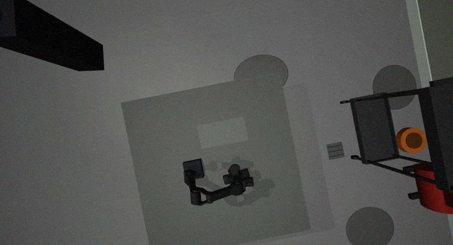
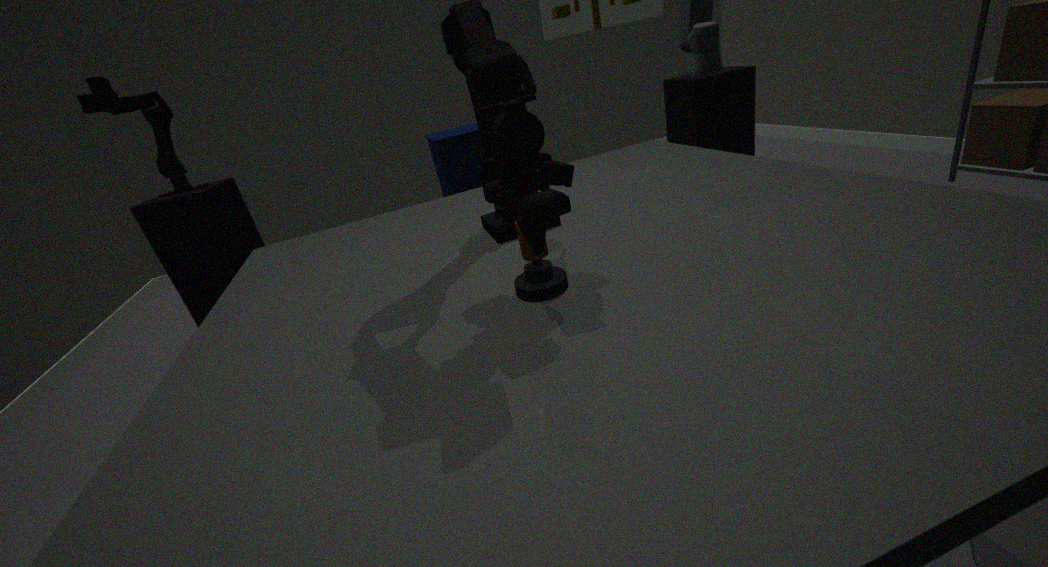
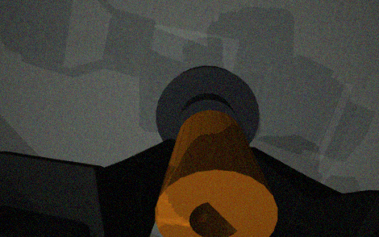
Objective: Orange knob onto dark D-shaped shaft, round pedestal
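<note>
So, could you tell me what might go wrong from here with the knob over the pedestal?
1. The orange knob sits atop the shaft, well above the round pedestal; pressing with the flats misaligned may jam it.
2. The knob hides the shaft in the wrist view, so alignment goes unchecked.
3. Releasing now would leave it unseated.

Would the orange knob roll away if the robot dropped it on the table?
Probably, if it fell on its side: the orange knob is a smooth round cylinder. It looks stiff, since the gripper shut on it leaves no dent. Standing on its flat end it would likely stay put, though it is tall and might tip.
</note>
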Robot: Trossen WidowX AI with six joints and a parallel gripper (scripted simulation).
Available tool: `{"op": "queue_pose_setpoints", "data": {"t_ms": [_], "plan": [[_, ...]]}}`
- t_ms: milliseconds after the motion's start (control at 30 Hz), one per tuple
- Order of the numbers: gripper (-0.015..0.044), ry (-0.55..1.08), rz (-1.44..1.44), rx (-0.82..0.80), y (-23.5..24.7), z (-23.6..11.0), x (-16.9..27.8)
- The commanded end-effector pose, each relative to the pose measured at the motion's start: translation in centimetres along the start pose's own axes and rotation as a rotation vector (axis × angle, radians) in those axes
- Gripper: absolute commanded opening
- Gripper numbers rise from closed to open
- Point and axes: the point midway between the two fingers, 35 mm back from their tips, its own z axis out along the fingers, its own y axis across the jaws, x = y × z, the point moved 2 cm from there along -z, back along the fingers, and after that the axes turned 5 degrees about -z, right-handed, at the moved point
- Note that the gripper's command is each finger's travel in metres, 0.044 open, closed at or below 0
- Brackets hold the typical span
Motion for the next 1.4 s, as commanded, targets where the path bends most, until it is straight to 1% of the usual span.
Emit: {"op": "queue_pose_setpoints", "data": {"t_ms": [0, 400, 633, 1367], "plan": [[0.0, 0.002, -0.004, -0.003, 0.21, 0.03, -0.04], [0.0, 0.002, -0.013, -0.004, 0.58, -0.48, -0.22], [0.0, 0.002, -0.214, -0.004, 0.46, -0.38, -0.16], [0.0, 0.002, -0.214, -0.003, -0.17, -0.03, 0.11]]}}
